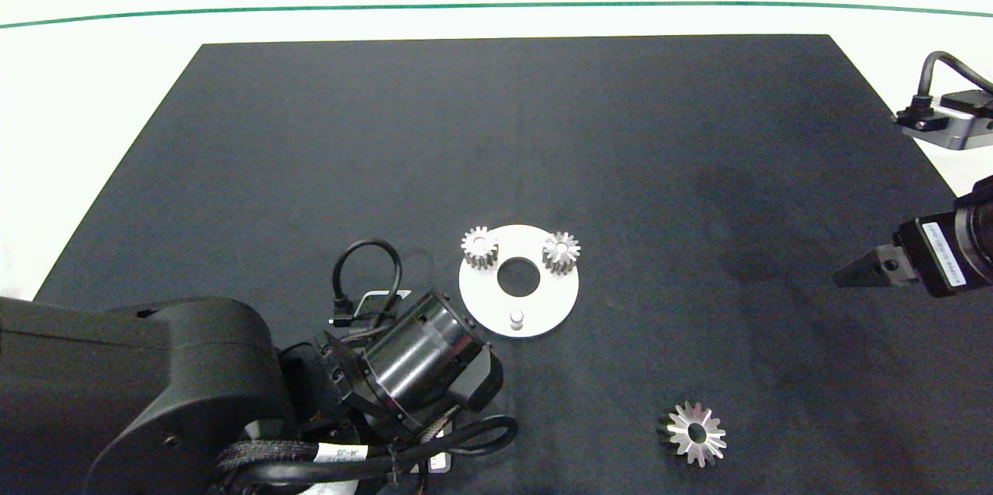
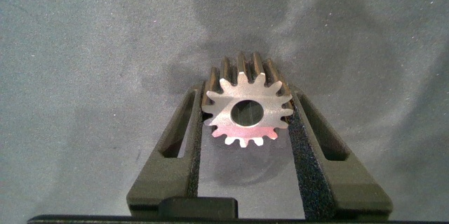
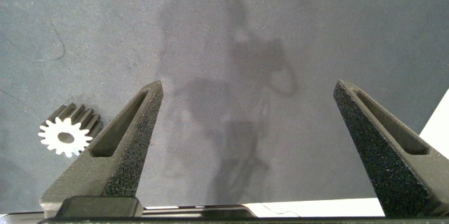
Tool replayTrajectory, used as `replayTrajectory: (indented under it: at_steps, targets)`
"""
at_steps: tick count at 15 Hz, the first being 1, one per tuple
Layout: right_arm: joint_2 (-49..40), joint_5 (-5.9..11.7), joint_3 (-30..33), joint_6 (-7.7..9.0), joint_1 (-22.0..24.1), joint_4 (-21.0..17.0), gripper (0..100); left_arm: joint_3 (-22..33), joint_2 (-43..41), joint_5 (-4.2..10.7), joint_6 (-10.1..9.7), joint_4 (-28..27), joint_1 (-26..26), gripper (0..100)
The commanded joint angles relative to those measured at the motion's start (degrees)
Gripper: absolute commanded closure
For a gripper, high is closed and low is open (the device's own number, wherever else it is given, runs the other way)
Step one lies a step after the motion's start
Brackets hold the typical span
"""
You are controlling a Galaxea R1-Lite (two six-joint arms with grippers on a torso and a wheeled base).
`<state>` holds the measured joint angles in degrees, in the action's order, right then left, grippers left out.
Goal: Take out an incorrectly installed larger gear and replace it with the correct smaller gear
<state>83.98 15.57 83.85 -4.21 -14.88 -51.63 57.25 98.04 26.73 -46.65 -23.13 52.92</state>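
The left gripper [image 2: 246, 122] pinches the smaller gear [image 2: 247, 112] near the mat's [image 1: 310, 130] front edge, the larger gear [image 1: 696, 434] lies toward the front-right corner, and the right gripper [image 3: 245, 147] hangs spread wide.

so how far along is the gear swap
Removal looks done: the larger gear lies on the mat, away from the white disc, whose near peg stands bare. In hand: the left gripper is shut on the smaller gear. Left to do: seat it on that peg beside the two small gears already mounted. The right gripper waits open at the right.
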Motion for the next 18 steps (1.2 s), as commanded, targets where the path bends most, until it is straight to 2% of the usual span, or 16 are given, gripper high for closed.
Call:
replayTrajectory:
  at_steps: [1,7,15,16,18]
  targets:
    - [-0.1,0.08,-0.1,-0.01,-0.1,-0.3,0,-0.1,-0.2,0.16,-0.28,-0.2,0.0,89]
    - [-1.7,0.08,0.0,-0.01,0.0,-0.3,0,-0.7,-0.1,0.25,-0.54,-0.2,0.1,100]
    - [-2.9,0.08,-0.1,-0.10,0.3,0.5,0,0.1,-3.7,0.16,0.34,-0.3,-0.1,100]
    - [-3.1,0.08,0.1,-0.10,0.4,0.6,0,0.8,-4.4,0.16,0.86,-0.3,-0.2,100]
    - [-3.8,0.08,0.2,-0.01,0.4,1.3,0,3.1,-4.8,0.16,3.59,-0.6,-0.6,100]
